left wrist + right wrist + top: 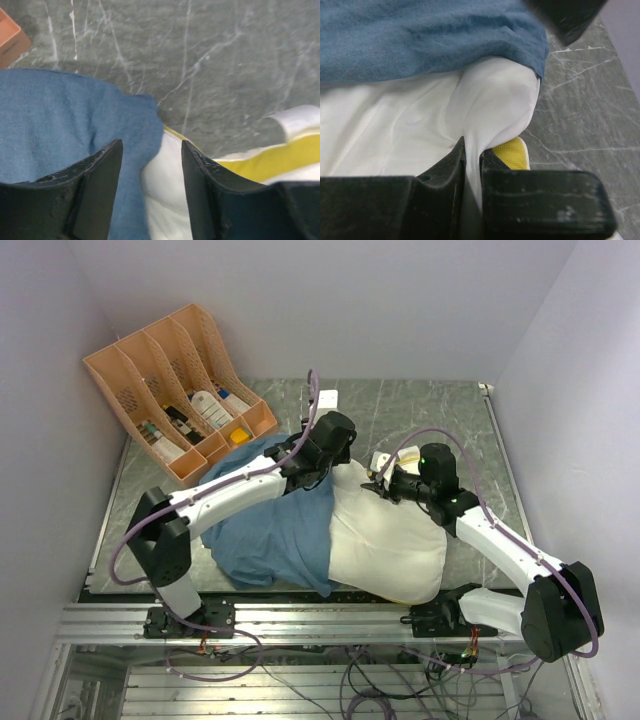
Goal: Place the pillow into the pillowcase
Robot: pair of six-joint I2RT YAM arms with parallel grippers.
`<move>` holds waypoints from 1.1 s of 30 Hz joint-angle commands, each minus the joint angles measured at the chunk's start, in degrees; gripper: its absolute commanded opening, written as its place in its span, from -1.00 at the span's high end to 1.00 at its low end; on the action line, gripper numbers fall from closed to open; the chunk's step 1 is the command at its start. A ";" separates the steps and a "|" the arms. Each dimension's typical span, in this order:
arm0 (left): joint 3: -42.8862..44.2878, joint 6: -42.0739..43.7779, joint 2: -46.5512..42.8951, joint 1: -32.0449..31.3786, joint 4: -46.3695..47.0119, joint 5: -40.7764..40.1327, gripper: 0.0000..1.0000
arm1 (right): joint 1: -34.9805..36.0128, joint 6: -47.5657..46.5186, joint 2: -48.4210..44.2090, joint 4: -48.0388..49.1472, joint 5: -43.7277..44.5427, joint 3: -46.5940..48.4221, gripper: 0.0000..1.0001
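Note:
The cream-white pillow (390,540) lies at the table's middle right, its left part under the blue pillowcase (265,530). My right gripper (378,484) is shut on a pinch of the pillow's white cover at its far corner; the wrist view shows the fold (490,115) between the jaws and the yellow edge (512,152) beside them. My left gripper (300,472) is open above the pillowcase's far edge, where blue cloth (60,125) meets the white pillow (165,195). Nothing is between its fingers.
An orange file organiser (175,390) with bottles and small items stands at the far left. The small white piece at the back is part of my left gripper's mount. Grey marble table (440,410) shows behind the pillow. Walls close in on both sides.

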 commanded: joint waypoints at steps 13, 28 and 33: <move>8.36 6.64 12.09 4.66 -8.69 12.30 0.69 | 0.75 3.00 -0.78 1.37 -3.36 2.49 1.00; 42.42 5.89 11.90 4.79 -2.25 33.43 0.86 | -14.54 29.36 11.01 24.86 1.95 24.95 1.00; 32.31 3.36 5.95 4.17 5.61 36.59 0.86 | -13.71 42.44 8.40 40.75 -15.27 20.76 1.00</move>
